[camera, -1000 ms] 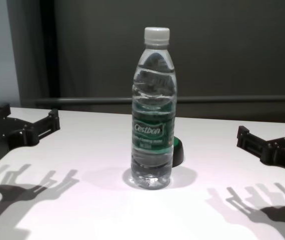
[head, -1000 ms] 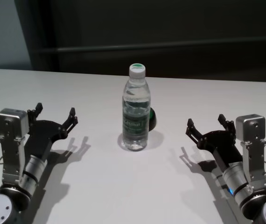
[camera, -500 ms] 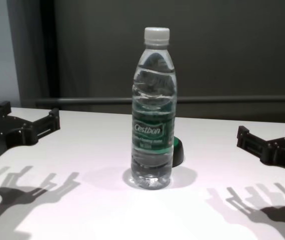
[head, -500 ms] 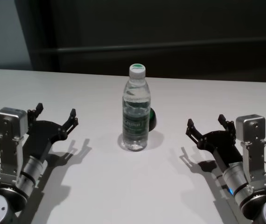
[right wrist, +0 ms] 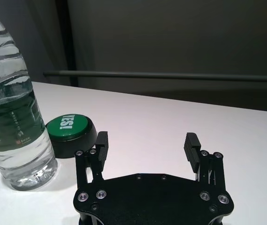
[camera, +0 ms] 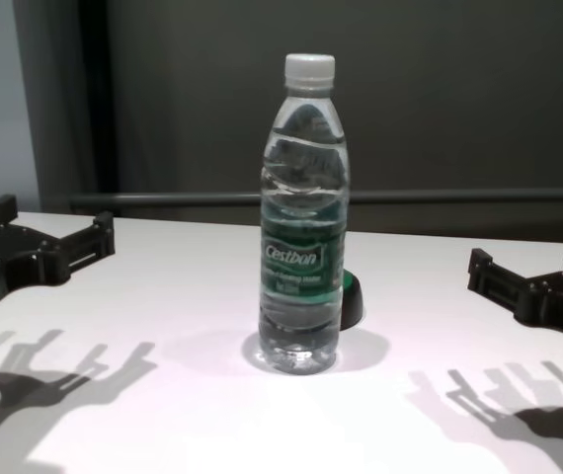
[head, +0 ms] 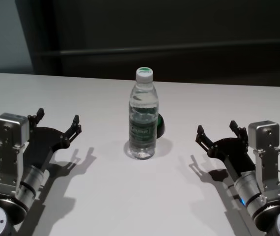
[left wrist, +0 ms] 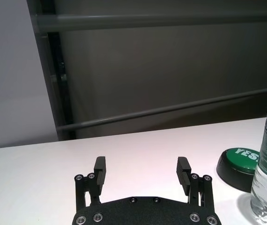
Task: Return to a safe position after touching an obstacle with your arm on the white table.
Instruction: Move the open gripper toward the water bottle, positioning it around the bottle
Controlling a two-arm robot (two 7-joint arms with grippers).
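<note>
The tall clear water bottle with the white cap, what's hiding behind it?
A low black disc with a green top sits behind the bottle. From the head view, the bottle covers most of it.

The water bottle [camera: 302, 212] hides most of the black disc [camera: 353, 300] behind it. At the chest view's right edge, the right tool [camera: 538, 286] appears cut off.

each arm is a silver ribbed cylinder ending in a flat black plate studded with small silver screws. a boxy grey camera block with a round dark lens sits on each wrist. left gripper [head: 58, 123] and right gripper [head: 216, 131] each carry two short black ridged fingers.
</note>
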